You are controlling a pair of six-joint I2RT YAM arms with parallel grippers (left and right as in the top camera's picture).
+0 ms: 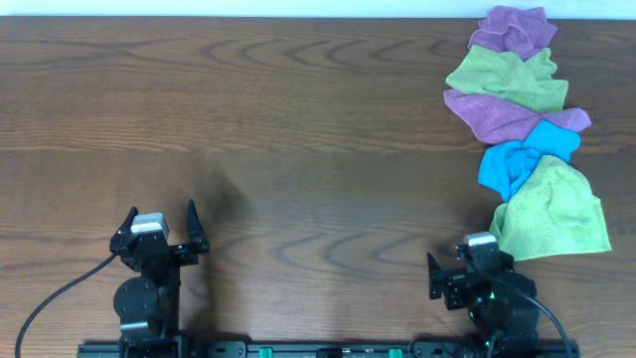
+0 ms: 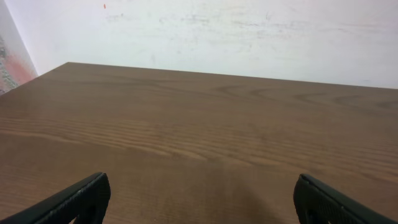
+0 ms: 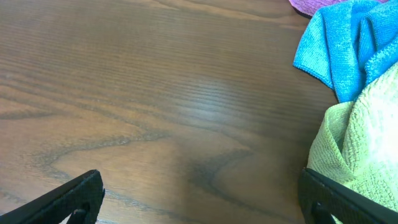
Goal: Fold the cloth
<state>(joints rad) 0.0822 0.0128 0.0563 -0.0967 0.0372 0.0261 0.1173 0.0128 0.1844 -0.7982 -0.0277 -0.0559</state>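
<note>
Several crumpled cloths lie in a row down the right side of the table: a purple one point(image 1: 515, 30), a green one point(image 1: 507, 78), a second purple one point(image 1: 497, 114), a blue one point(image 1: 522, 159) and a light green one point(image 1: 555, 214). The blue cloth point(image 3: 348, 43) and the light green cloth point(image 3: 364, 146) also show in the right wrist view. My right gripper point(image 3: 202, 199) is open and empty, just left of the light green cloth, near the front edge point(image 1: 467, 273). My left gripper point(image 2: 200, 202) is open and empty over bare wood at the front left point(image 1: 164, 234).
The wooden table point(image 1: 278, 129) runs to a white wall point(image 2: 217, 31) at the back. The cloth pile reaches close to the table's right edge.
</note>
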